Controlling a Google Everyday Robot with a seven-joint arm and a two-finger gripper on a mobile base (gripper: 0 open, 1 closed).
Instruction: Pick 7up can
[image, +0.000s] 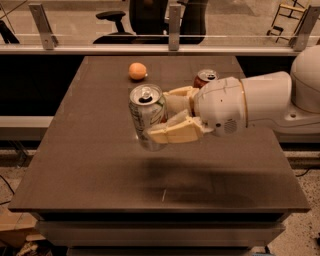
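The end effector is clamped around the body of the 7up can from the side, holding it upright and apparently clear of the surface, as picking requires.

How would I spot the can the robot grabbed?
Look at the dark table, near its middle, where the white arm's gripper is shut on it. It is the silvery-white and pale green 7up can, not the red can behind or the orange.

7up can in tool over table, cola can behind, orange back left
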